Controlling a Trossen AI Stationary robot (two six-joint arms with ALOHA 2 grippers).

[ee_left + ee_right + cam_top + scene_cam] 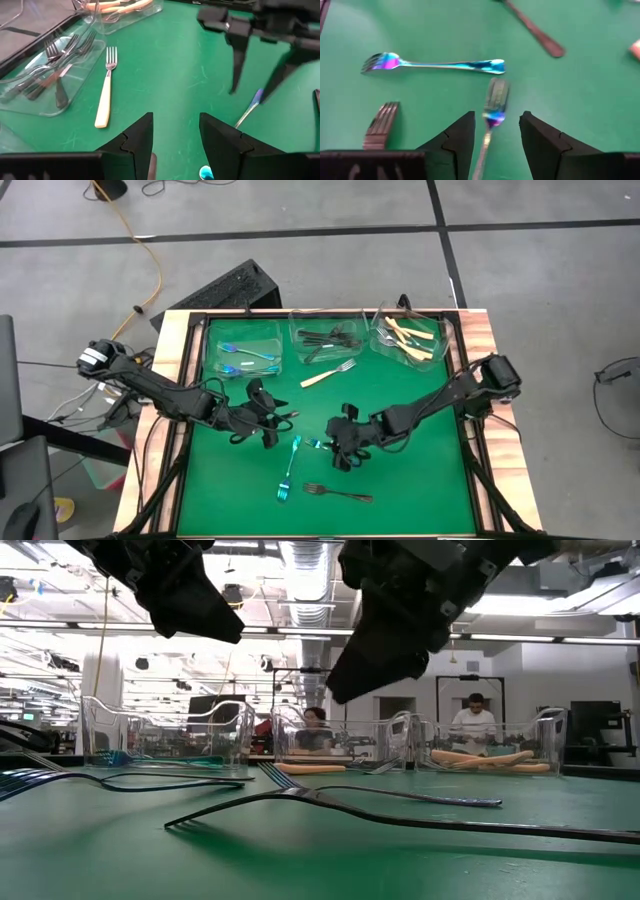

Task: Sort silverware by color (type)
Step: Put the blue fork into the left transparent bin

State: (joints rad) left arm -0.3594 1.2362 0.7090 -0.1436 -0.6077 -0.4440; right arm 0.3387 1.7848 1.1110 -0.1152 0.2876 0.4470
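Where 2 tools hover, 3 tubs (337, 340) (behind).

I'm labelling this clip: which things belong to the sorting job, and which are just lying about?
Job: blue forks, dark fork and cream fork on the mat; sorted forks in the clear tubs; open right gripper over a blue fork; open left gripper nearby.
Lying about: orange cable, black keyboard-like object.

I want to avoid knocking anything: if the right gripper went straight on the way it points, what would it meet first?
Probably the small blue fork lying between the open fingers of the right gripper, then the long blue fork lying crosswise beyond it. Its height above the mat is unclear.
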